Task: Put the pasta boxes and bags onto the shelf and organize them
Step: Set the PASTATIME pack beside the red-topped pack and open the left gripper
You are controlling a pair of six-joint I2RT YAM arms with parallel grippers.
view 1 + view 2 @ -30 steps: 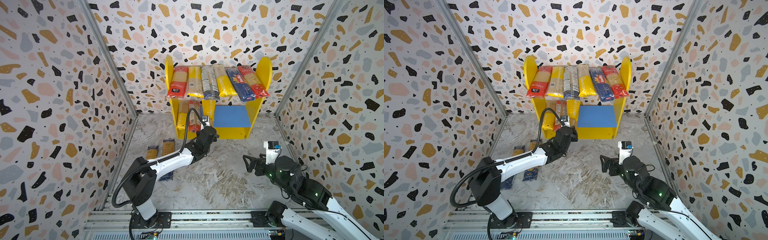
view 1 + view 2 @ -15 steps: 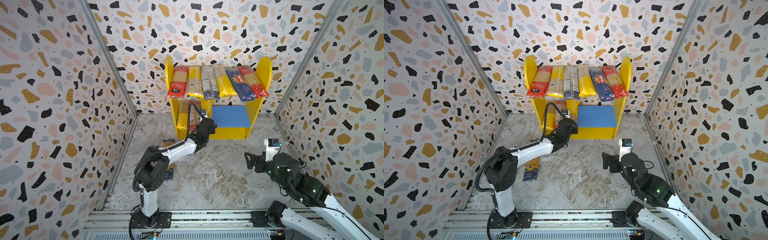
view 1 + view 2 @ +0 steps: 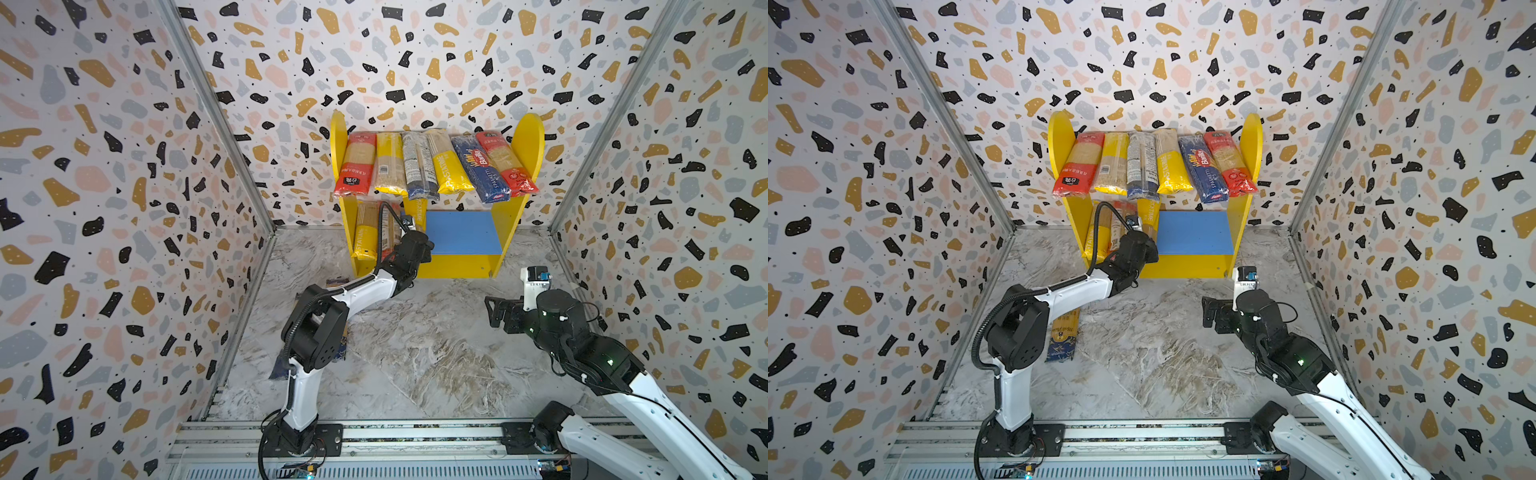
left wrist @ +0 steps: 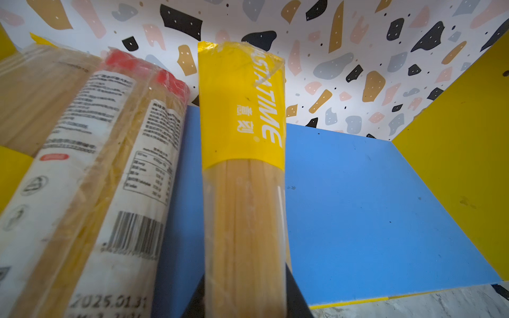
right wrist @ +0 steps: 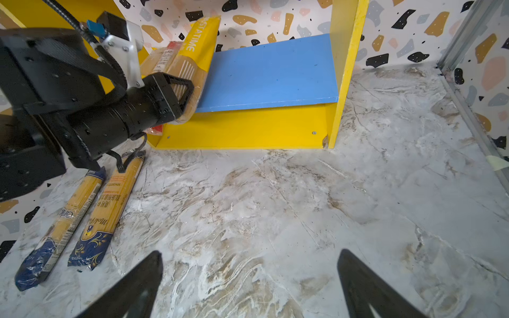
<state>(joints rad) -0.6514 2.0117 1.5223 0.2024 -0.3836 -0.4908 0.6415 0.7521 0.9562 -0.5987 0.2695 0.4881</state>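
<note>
The shelf point(image 3: 528, 139) point(image 3: 1251, 139) stands against the back wall. Several pasta bags point(image 3: 446, 166) lie side by side on its upper tier. My left gripper point(image 4: 245, 297) point(image 3: 415, 246) is shut on a yellow PASTATIME bag point(image 4: 242, 124) point(image 5: 192, 46), held lengthwise over the left part of the blue lower board point(image 4: 358, 206) point(image 3: 461, 232). A red-ended bag point(image 4: 115, 165) and another bag point(image 4: 33, 96) lie beside it on that board. My right gripper point(image 5: 249, 264) point(image 3: 496, 311) hangs open over the marble floor, holding nothing.
Two blue-and-gold pasta bags point(image 5: 110, 203) point(image 5: 63, 220) lie on the floor at the left, partly under my left arm point(image 3: 1059, 291). Speckled walls close in on three sides. A metal rail point(image 3: 415, 436) runs along the front edge.
My left arm has stretched toward the shelf, carrying the yellow bag further in over the lower board. The right arm has barely shifted and its jaws stay wide.
</note>
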